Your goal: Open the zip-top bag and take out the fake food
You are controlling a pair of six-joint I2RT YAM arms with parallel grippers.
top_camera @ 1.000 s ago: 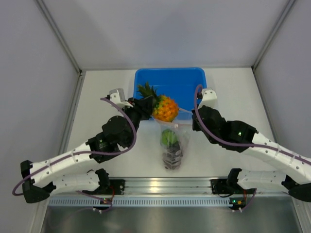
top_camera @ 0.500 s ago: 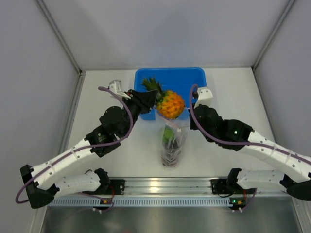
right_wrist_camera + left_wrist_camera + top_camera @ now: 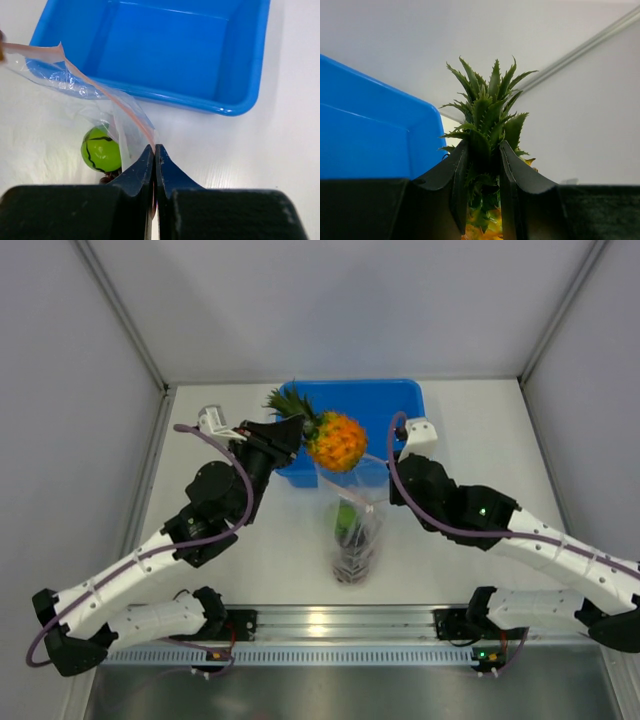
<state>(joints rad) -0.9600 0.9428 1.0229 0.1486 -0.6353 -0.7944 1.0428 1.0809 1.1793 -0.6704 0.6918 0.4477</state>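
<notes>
The left arm [image 3: 150,560] reaches from its base toward 1 o'clock. The left gripper [image 3: 481,150] points to 3 o'clock, its fingers clamped on the pineapple [image 3: 337,440] by the crown. The right arm [image 3: 560,555] extends toward 10 o'clock, and the right gripper [image 3: 154,150] is pinched tight on the zip-top bag [image 3: 127,127] at its edge.

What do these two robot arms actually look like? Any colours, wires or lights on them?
The left arm and right arm are white tube-like segments linked by chunky black round joints. A thin purple cable loops along each. The left pincer and right pincer are black, with two tapered blades. A small green light glows on the right arm.
</notes>
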